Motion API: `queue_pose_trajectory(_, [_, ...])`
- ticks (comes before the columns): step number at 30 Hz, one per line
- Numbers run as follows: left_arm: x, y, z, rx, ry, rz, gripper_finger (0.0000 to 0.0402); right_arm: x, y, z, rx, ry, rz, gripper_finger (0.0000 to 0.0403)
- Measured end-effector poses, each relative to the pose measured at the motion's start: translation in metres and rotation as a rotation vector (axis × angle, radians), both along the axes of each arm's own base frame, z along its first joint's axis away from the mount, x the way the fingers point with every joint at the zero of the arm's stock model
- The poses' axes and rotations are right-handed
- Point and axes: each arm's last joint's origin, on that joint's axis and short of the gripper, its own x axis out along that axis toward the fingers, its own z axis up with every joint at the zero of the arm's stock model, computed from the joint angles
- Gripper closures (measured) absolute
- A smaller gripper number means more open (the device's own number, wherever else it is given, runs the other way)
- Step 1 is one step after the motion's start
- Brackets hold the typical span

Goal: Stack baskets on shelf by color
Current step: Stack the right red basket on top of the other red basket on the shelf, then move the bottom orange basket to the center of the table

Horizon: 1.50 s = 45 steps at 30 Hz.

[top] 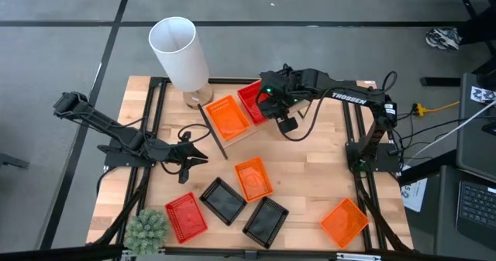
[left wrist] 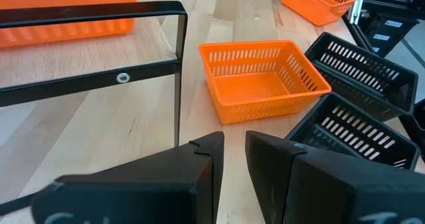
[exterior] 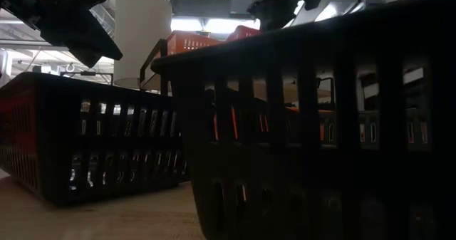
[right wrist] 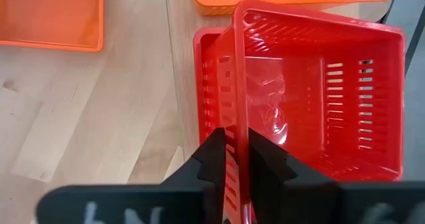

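The shelf (top: 219,137) stands at the table's far middle, with an orange basket (top: 229,116) on its board. Next to it on the board sits a red basket (right wrist: 199,58). My right gripper (right wrist: 236,159) is above it, shut on a second red basket (right wrist: 319,84) that sits tilted in the lower one. My left gripper (left wrist: 234,151) hovers left of centre, near the shelf's front leg. It is empty, with a narrow gap between its fingers. An orange basket (top: 253,177), two black baskets (top: 223,200) (top: 266,218), a red basket (top: 186,217) and another orange basket (top: 343,221) rest on the tabletop. My right gripper holds the upper red basket by the rim of one side wall (right wrist: 236,117), one finger inside the basket and one outside. The fingers come from above, pointing down. The basket is tilted and lies over the lower red basket; whether they touch, I cannot tell.
A tall white cylinder (top: 180,52) stands at the far left beside the shelf. A green spiky plant (top: 147,228) sits at the near left corner. The black baskets fill the low view (exterior: 306,126). Bare tabletop lies right of centre (top: 318,168).
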Motion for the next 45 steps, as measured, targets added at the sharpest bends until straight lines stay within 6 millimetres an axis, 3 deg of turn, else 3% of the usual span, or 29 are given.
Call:
queue_pose_trajectory(8, [0.0, 0.0, 0.0, 0.0, 0.0, 0.0, 0.0345, -0.002, 0.002, 0.004, 0.016, 0.002, -0.019, 0.035])
queue_pose_trajectory(17, [0.0, 0.0, 0.0, 0.0, 0.0, 0.0, 0.0345, -0.011, 0.018, 0.038, 0.075, -0.037, -0.101, 0.0349])
queue_pose_trajectory(20, [0.0, 0.0, 0.0, 0.0, 0.0, 0.0, 0.0345, -0.018, 0.028, 0.046, 0.181, -0.018, -0.188, 0.0349])
queue_pose_trajectory(24, [0.0, 0.0, 0.0, 0.001, 0.0, 0.0, 0.0345, -0.03, 0.048, 0.042, 0.458, 0.146, -0.308, 0.0349])
queue_pose_trajectory(28, [0.0, 0.0, 0.0, 0.001, 0.001, 0.0, 0.0345, -0.034, 0.082, 0.028, 0.641, 0.256, -0.264, 0.0349])
queue_pose_trajectory(32, [0.0, 0.0, 0.0, 0.002, 0.005, 0.0, 0.0345, -0.048, 0.127, 0.003, 0.615, 0.415, -0.271, 0.0349])
queue_pose_trajectory(38, [0.0, 0.0, -0.001, 0.004, 0.008, 0.0, 0.0345, -0.073, 0.196, -0.051, 0.582, 0.578, -0.515, 0.0349])
queue_pose_trajectory(45, [0.0, 0.0, -0.001, 0.003, 0.008, 0.0, 0.0345, -0.12, 0.268, -0.11, 0.538, 0.76, -0.723, 0.0349])
